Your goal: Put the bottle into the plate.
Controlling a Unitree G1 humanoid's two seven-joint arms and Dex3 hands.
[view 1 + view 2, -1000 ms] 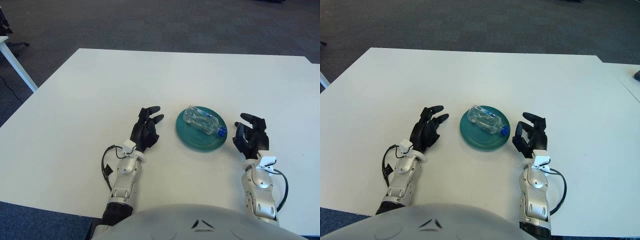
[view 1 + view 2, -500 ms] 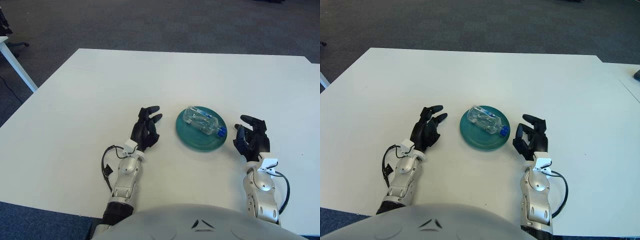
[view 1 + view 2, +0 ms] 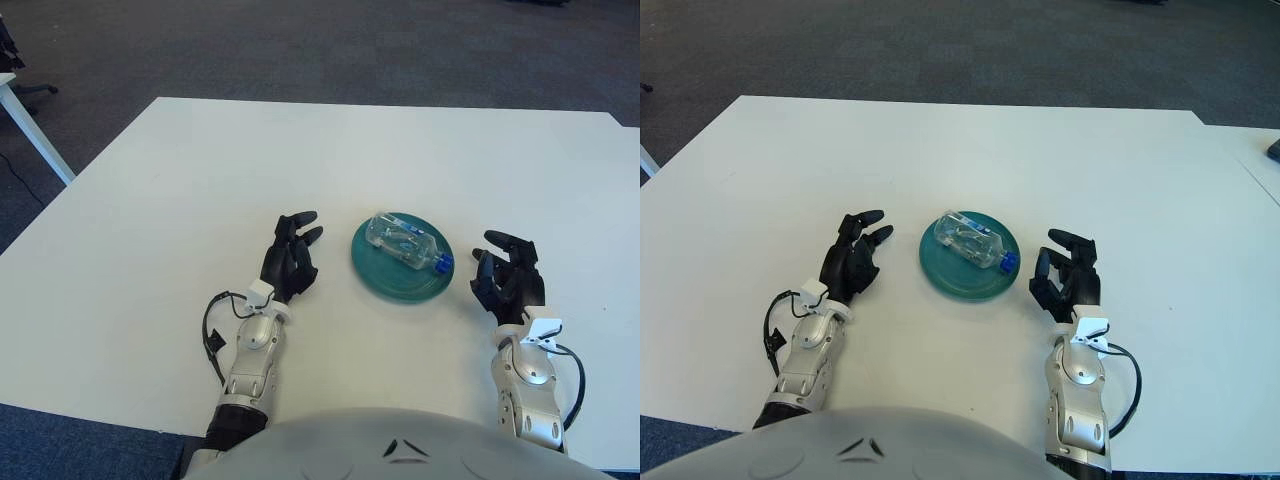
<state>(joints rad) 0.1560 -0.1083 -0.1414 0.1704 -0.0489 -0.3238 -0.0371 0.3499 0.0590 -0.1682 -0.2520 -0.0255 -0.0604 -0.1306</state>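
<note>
**Left eye view and right eye view: bottle in the plate, both hands clear**

Left eye view: we see the clear bottle point(image 3: 406, 243) lying on its side across the teal plate point(image 3: 385, 275), its blue cap point(image 3: 443, 263) pointing toward our right and sitting near the plate's right rim. The right robot hand point(image 3: 508, 282) hovers just beside that rim, fingers loosely spread and holding nothing, apart from both plate and bottle. The left robot hand point(image 3: 291, 256) shows to the left of the plate over the white counter point(image 3: 200, 180), fingers relaxed and empty too.

We judge the placing done, so the step in hand is the retreat. To do it well, we draw the right robot hand straight away from the plate, keeping the fingers spread so none of them catches the rim or nudges the cap end. A bottle on its side can roll, and this plate looks shallow, so any knock could tip it out.

Right eye view: the same layout holds. The bottle point(image 3: 974, 241) rests within the plate point(image 3: 952, 277), with a clear gap of counter between the plate's rim and the right robot hand point(image 3: 1066, 276). The left robot hand point(image 3: 854, 260) is also apart from the plate, and we leave it where it is.
</note>
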